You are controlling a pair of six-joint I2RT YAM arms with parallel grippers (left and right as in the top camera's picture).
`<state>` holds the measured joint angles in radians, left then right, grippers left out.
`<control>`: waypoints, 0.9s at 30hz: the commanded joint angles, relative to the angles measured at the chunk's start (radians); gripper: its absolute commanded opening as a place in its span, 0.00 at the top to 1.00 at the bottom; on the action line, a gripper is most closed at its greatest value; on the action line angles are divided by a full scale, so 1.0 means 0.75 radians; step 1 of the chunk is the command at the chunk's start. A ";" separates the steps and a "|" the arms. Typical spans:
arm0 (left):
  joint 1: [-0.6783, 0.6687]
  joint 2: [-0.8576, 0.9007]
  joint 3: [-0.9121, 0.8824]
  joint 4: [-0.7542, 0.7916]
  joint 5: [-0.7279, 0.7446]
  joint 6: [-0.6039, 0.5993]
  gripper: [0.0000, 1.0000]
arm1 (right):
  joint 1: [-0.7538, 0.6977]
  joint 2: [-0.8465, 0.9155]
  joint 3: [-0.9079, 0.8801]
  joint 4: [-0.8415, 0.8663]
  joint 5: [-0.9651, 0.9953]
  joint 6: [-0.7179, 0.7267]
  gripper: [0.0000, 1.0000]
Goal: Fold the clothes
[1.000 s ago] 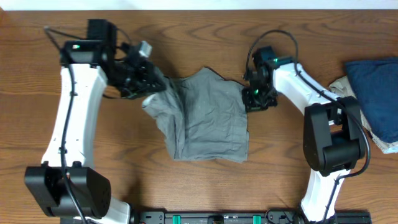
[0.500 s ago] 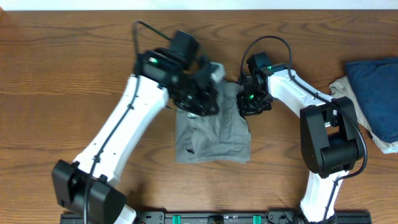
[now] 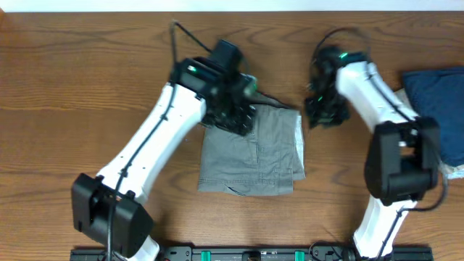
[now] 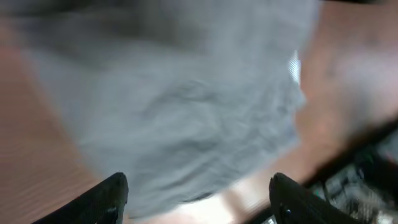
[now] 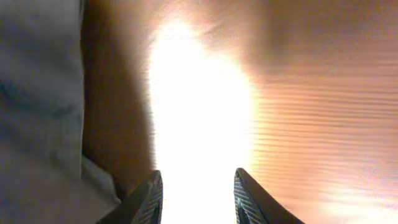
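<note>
Wrinkled grey garment (image 3: 254, 148) on woodgrain bench (image 3: 87, 80); left gripper (image 3: 238, 118) at its 11 o'clock, right gripper (image 3: 320, 116) at 2 (both jaws spread, empty).

No legible text — anywhere.

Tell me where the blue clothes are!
In the overhead view, the blue clothes sit at the table's right edge, just beyond the right arm, apart from the gray garment.
</note>
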<state>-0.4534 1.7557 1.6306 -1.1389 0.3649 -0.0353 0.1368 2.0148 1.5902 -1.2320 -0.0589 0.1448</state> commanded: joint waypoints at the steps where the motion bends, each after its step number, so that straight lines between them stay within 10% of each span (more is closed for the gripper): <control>1: 0.121 -0.012 0.033 0.027 -0.084 -0.092 0.25 | -0.044 -0.144 0.073 -0.020 -0.017 -0.055 0.59; 18: 0.240 0.294 -0.014 0.059 -0.073 -0.064 0.06 | 0.019 -0.172 -0.292 0.236 -0.560 -0.240 0.59; 27: 0.239 0.489 -0.014 0.166 0.013 -0.071 0.06 | 0.066 -0.172 -0.555 0.875 -0.339 0.135 0.66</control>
<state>-0.2756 2.0983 1.6264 -1.0195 0.3531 -0.1001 0.1772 1.8755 1.1866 -0.6453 -0.3851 0.1070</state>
